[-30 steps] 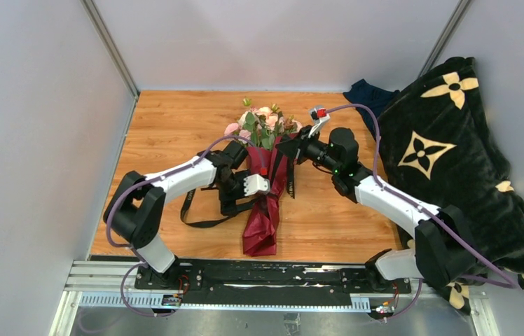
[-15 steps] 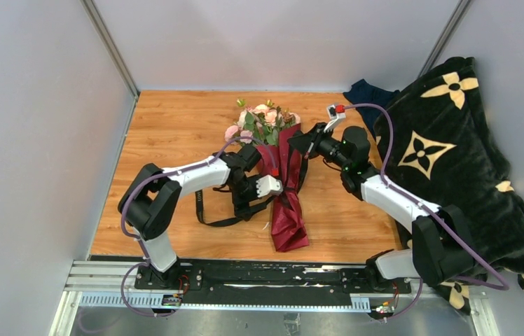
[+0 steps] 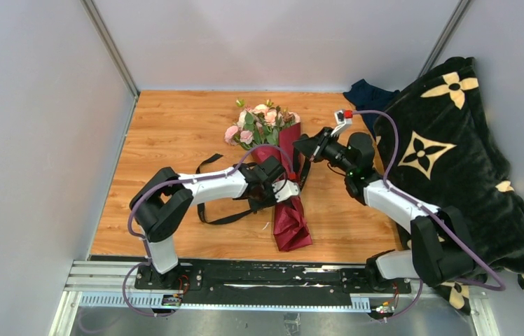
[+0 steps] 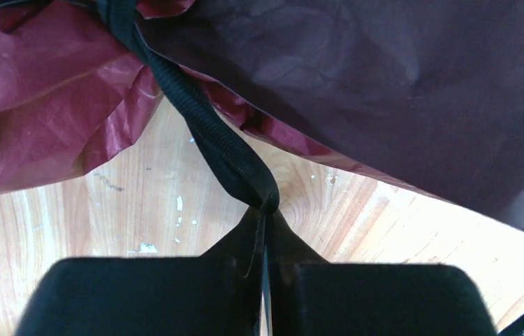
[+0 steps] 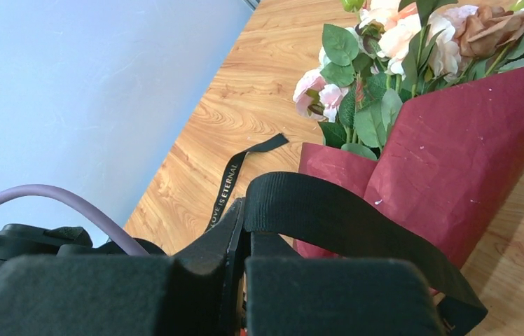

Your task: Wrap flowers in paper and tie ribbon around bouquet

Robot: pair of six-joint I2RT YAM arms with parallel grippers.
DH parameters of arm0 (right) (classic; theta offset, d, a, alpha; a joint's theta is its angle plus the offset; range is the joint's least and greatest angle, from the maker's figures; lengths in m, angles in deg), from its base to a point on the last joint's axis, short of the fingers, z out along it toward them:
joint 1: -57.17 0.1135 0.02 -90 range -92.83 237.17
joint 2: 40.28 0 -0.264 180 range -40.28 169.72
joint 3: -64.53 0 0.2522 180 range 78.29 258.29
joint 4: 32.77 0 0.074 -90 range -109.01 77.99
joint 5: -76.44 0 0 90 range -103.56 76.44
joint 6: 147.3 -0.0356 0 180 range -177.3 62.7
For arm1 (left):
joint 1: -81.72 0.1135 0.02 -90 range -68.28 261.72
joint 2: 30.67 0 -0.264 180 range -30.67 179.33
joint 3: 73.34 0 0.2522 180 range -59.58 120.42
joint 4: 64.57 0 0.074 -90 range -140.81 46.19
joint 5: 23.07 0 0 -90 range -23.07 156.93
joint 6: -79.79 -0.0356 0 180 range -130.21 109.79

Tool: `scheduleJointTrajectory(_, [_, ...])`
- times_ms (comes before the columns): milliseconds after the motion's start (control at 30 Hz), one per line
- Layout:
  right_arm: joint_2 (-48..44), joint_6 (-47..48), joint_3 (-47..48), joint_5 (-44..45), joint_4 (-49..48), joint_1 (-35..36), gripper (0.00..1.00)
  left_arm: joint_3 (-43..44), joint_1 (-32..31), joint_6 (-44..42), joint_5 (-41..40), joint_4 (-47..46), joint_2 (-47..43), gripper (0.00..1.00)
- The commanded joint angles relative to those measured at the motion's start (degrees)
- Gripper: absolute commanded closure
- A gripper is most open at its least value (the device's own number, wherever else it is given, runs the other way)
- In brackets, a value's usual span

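Two pinches on one ribbon (image 4: 210,133) here. The left gripper (image 4: 265,213) was clamped narrow on it just below the paper (image 4: 49,112) edge, and the strand looked tight from the tips up into the wrap. The right gripper (image 5: 242,210) was closed flat, with the wide black band coming straight out of its tips and round the cone. The bouquet (image 3: 281,175) lay on the table (image 3: 175,119) between the arms, flowers (image 3: 259,122) toward the far wall and the cone tail toward the bases. From the top view a slack loop of ribbon lay on the wood left of the bouquet, partly under the left forearm. The right wrist showed a lettered tail lying flat near the blooms.

We read the step as cinching the band at the cone's waist before any knot. We judged the pull needed to be opposed and even, low over the table, or the lighter side would drag or roll the bouquet. The band had to sit below the leaves on the narrow part. Higher up it would crush stems, and lower down it would slide off the taper. The paper looked thin and crinkly, so we figured on gentle tension only, since a sharp tug could tear the edge by the left tips. We also flagged the slack loop as a snag risk for the left arm. From these views we could not tell whether the ribbon was already crossed under the cone.
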Motion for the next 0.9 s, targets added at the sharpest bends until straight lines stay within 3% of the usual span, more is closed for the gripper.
scheduleJointTrajectory(0, [-3.6,0.0,-1.3,-0.1,-0.5,-3.6,1.00,-4.3,-0.6,0.3,-4.8,2.0,1.6,1.00])
scheduleJointTrajectory(100, [-6.7,0.7,-1.5,-0.5,3.3,-11.9,1.00,-8.6,0.9,-4.9,-5.7,3.4,-2.9,1.00])
scheduleJointTrajectory(233, [-11.4,7.2,-3.0,3.8,15.9,-23.8,1.00,-18.7,2.6,-25.3,-14.4,-2.3,-6.5,1.00])
scheduleJointTrajectory(300, [-12.0,7.7,-6.8,3.1,16.8,-29.6,1.00,-20.5,4.8,-31.3,-15.4,-4.2,-7.2,1.00])
scheduleJointTrajectory(400, [-12.3,3.7,-12.3,1.4,14.9,-36.8,1.00,-19.3,6.3,-32.1,-15.6,-2.7,-7.5,1.00])
scheduleJointTrajectory(500, [-12.2,2.9,-14.0,1.5,14.3,-39.4,1.00,-19.4,8.2,-32.7,-14.8,-1.6,-8.9,1.00])
scheduleJointTrajectory(767, [-10.5,5.7,-8.8,-1.6,21.0,-39.5,1.00,-19.6,10.6,-31.5,-14.7,0.7,-11.2,1.00])
scheduleJointTrajectory(867, [-10.2,10.6,-4.4,-2.4,27.6,-35.4,1.00,-11.7,10.6,-25.7,-8.3,11.8,-13.1,1.00])
